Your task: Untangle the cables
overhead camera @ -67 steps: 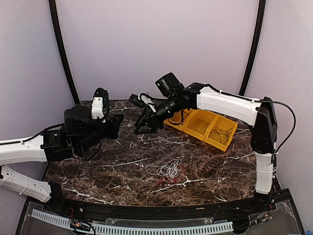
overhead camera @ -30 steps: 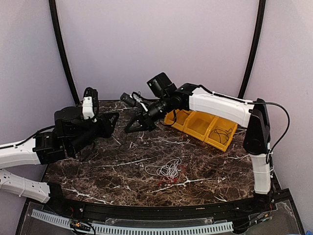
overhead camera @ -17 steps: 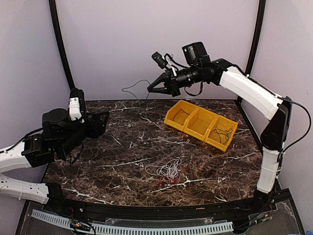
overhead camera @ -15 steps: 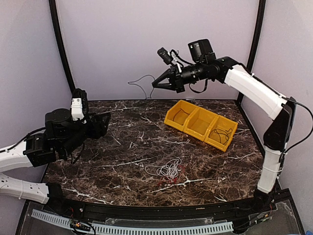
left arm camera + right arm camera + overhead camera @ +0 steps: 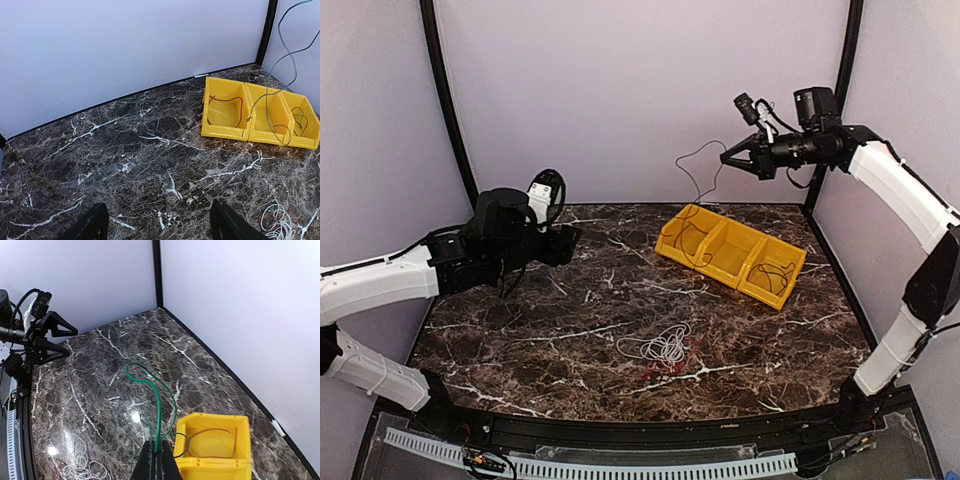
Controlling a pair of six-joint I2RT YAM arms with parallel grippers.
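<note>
A loose bundle of cables (image 5: 665, 348), white loops with a red wire under them, lies on the marble table (image 5: 520, 340) near the front centre. My right gripper (image 5: 725, 158) is raised high at the back right and is shut on a thin green cable (image 5: 158, 420), which hangs down towards the yellow bin (image 5: 665, 243). A red wire (image 5: 212, 431) lies in the bin's left compartment and a black wire (image 5: 775, 275) in its right one. My left gripper (image 5: 570, 243) hovers over the back left of the table, open, with nothing between its fingers (image 5: 95, 225).
The yellow three-compartment bin (image 5: 225, 131) stands at the back right of the table. Black frame posts (image 5: 445, 100) and pale walls close in the back and sides. The bundle (image 5: 277, 225) shows at the lower right of the left wrist view.
My right gripper rose higher and swung right to above the bin, pulling the green cable with it. My left gripper opened, let go and drew back left.
</note>
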